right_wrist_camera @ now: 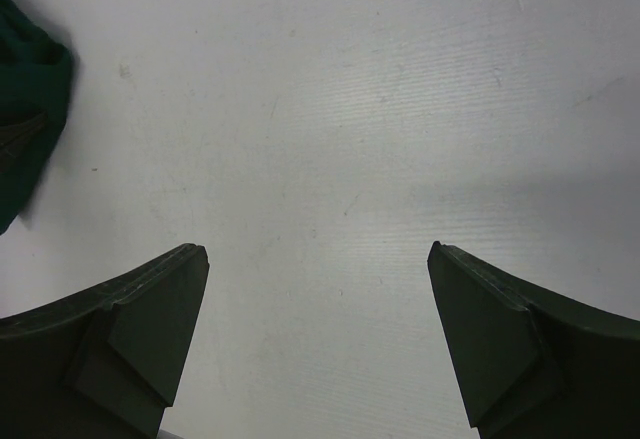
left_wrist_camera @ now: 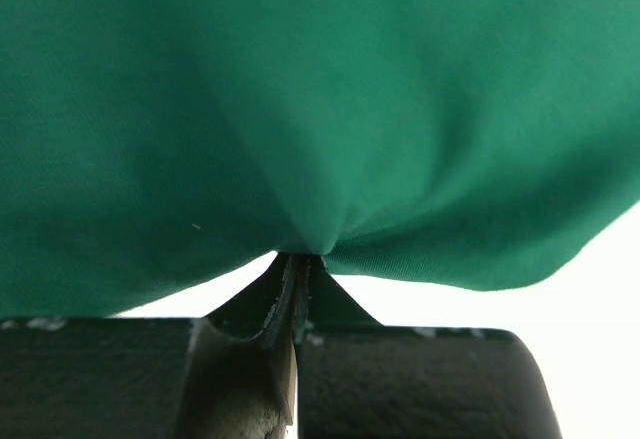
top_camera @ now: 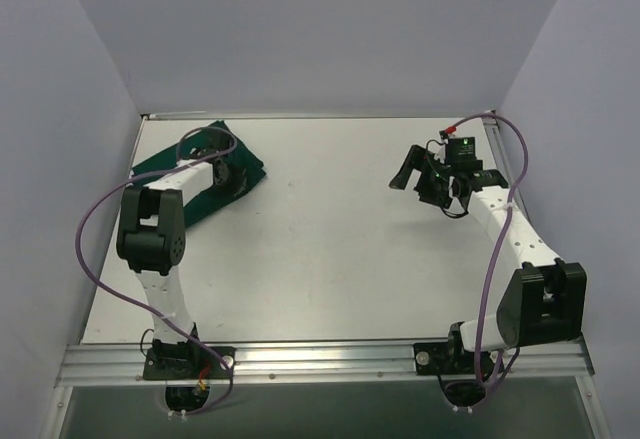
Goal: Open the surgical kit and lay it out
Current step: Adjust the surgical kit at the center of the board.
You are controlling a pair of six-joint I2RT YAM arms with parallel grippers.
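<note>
**Green wrap pinched at the far left corner, right claw gaping over bare tabletop**

The dark green cloth wrap (top_camera: pixel 160 162) lies bunched in the upper left of the overhead view, near the far left corner of the white tabletop (top_camera: pixel 330 259). Its edges spread out as a rough diamond, and the left arm lies across its middle. What it holds inside, I cannot tell; only cloth shows.

The left claw (top_camera: pixel 228 175) is down on the right-hand part of that bundle. From its own wrist camera the cloth (left_wrist_camera: pixel 300 89) fills nearly the whole frame. A fold of it gathers to a point at the lower centre, where the left claw (left_wrist_camera: pixel 297 269) has its two dark fingers pressed together on the fabric. The claw is closed on the wrap. White surface shows under the cloth's lower right edge.

The right claw (top_camera: pixel 415 184) hangs well apart from the wrap, in the upper right of the overhead view, its fingers pointing left. Its wrist camera shows the two fingertips spread wide in the lower corners of the frame, the claw (right_wrist_camera: pixel 315 249) open and holding nothing. Bare, lightly scuffed tabletop (right_wrist_camera: pixel 350 109) lies between them. A sliver of the green cloth (right_wrist_camera: pixel 25 109) shows at the left edge of that frame.

A purple cable (top_camera: pixel 90 229) loops off the left arm, and another (top_camera: pixel 495 259) runs along the right arm. Both bases sit on a metal rail (top_camera: pixel 330 359) along the bottom.
</note>
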